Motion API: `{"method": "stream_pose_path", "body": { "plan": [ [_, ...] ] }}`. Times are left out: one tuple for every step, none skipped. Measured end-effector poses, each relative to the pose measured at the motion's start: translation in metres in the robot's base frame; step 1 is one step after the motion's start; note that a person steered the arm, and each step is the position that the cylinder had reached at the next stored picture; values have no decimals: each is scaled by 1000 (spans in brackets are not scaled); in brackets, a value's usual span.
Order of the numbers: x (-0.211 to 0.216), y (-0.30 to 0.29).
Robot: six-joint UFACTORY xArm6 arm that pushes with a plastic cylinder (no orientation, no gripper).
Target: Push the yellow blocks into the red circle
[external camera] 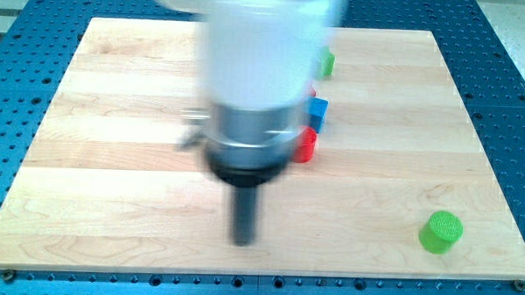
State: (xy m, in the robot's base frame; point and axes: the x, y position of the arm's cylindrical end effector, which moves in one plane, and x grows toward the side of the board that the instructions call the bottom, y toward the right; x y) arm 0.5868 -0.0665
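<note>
A: Where is my tip (pixel 243 241)?

B: Low on the wooden bench (pixel 112 195), left of centre, near the view's bottom edge. The arm (pixel 261 69) above it is blurred and hides much of the middle.

A: Which blocks show?

B: A green cylinder (pixel 440 232) at the view's lower right, well apart from the tip. A red block (pixel 307 146) peeks out beside the arm, a blue block (pixel 318 113) just above it, and a small green block (pixel 327 64) near the view's top.

A: The yellow blocks? The red circle?

B: Neither shows; the arm may cover them, I cannot tell.

A: And the fingers?

B: There are none, only the rod.
</note>
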Motion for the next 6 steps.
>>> {"method": "stream_pose_path", "body": {
  "plan": [
    [-46, -70],
    [-115, -70],
    [-149, -70],
    [-150, -31],
    [-168, -19],
    [-173, 40]
  ]
}}
